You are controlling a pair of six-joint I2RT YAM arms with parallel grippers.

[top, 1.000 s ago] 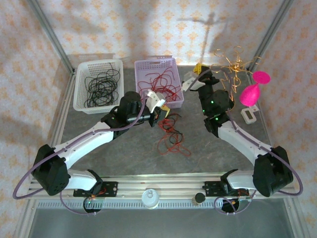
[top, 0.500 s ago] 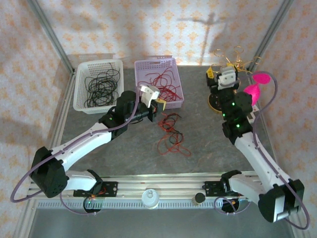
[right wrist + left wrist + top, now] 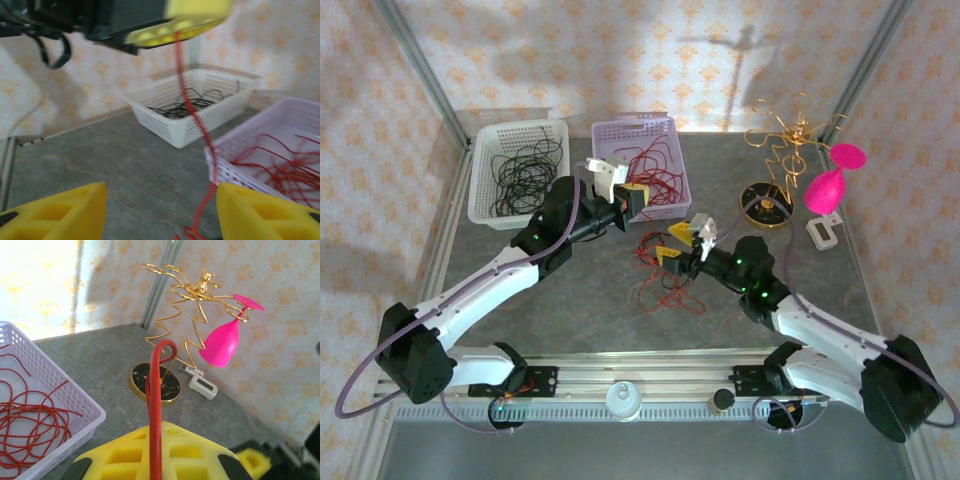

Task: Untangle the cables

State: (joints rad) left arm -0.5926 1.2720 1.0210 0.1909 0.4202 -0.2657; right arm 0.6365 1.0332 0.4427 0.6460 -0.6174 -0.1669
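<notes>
One red cable (image 3: 156,410) hangs from left tool (image 3: 637,196) near one lilac basket (image 3: 633,125).

Worktop (image 3: 570,300): grey, matt, stone-look w/ faint mottling. White basket (image 3: 478,185) far left & lilac basket (image 3: 632,124) beside it: moulded plastic, perforated walls, slight sheen. Red cable (image 3: 155,405) in left pincer (image 3: 636,195): smooth, glossy plastic sheath; black cables (image 3: 525,175) look duller. Pads (image 3: 125,452): yellow, matt, foam-like, w/ moulded pockets. Ornament (image 3: 202,281) far right: bright polished gold metal wire; its disc base (image 3: 172,387) glossy black. Pink glass (image 3: 220,342): shiny, looks plastic. Arm shells (image 3: 490,285): smooth white & black plastic. Near rail (image 3: 650,365): brushed aluminium. Walls (image 3: 620,60): matt, patterned.
</notes>
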